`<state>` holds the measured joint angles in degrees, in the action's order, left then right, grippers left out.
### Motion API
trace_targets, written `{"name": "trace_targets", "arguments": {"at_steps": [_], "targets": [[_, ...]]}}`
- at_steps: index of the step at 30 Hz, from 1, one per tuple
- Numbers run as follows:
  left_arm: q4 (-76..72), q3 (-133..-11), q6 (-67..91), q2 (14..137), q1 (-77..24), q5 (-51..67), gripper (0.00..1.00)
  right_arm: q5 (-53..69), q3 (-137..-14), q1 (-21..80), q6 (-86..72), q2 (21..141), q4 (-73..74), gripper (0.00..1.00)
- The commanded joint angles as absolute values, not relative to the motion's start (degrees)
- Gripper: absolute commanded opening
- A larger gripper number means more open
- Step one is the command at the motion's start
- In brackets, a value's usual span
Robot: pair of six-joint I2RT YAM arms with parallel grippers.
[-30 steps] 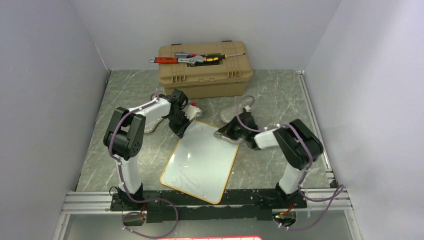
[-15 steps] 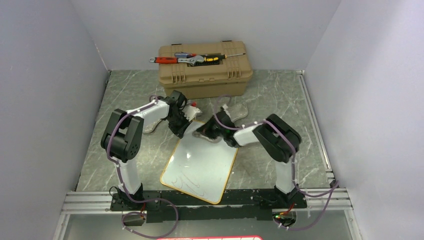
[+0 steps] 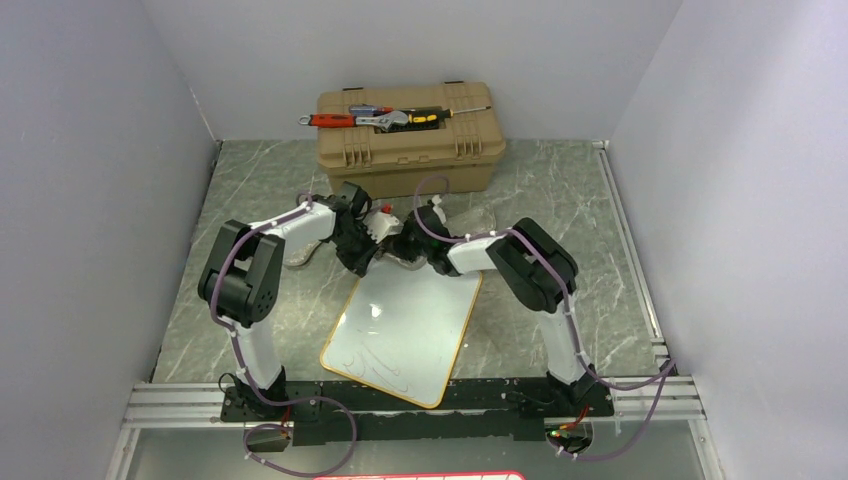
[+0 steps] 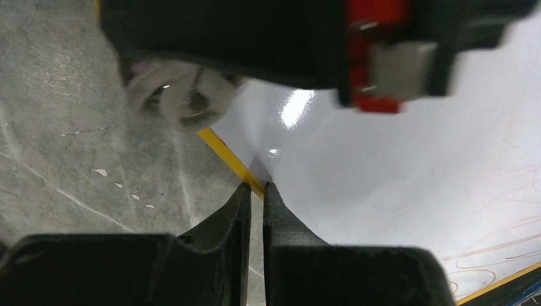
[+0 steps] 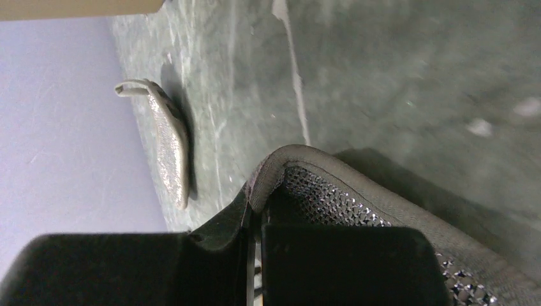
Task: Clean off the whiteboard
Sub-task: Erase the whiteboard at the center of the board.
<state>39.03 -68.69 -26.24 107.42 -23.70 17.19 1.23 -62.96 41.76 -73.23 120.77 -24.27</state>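
The whiteboard [image 3: 410, 320] lies flat on the table, a glossy white sheet with a yellow rim, and faint scribbles [image 3: 375, 365] mark its near part. My left gripper [image 3: 362, 262] is at its far left corner. In the left wrist view the fingertips [image 4: 255, 188] pinch the yellow rim [image 4: 223, 150] of the whiteboard [image 4: 415, 166]. My right gripper [image 3: 400, 250] sits at the far edge, close beside the left one. It is shut on a grey mesh cloth [image 5: 357, 191], which hangs from its jaws [image 5: 255, 201].
A tan toolbox [image 3: 410, 150] stands at the back with a wrench and screwdrivers [image 3: 385, 118] on its lid. A small red and white part of the left gripper shows by the board's far corner. Another grey mesh piece with a loop [image 5: 169, 146] lies on the table behind the right arm.
The right arm has swept left along the board's far edge with the cloth, from the far right corner to beside the left gripper. The left gripper has barely moved.
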Motion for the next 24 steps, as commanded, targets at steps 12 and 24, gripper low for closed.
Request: {"name": "trace_targets", "arguments": {"at_steps": [12,24], "targets": [[36.7,-62.8,-29.8,113.4,-22.7,16.8,0.09,-9.1,-41.1,40.1,-70.8,116.8,-2.0,0.0],[36.7,-62.5,-29.2,113.1,-22.4,18.1,0.09,-2.5,-64.1,42.0,-68.2,130.8,2.6,0.0]]}}
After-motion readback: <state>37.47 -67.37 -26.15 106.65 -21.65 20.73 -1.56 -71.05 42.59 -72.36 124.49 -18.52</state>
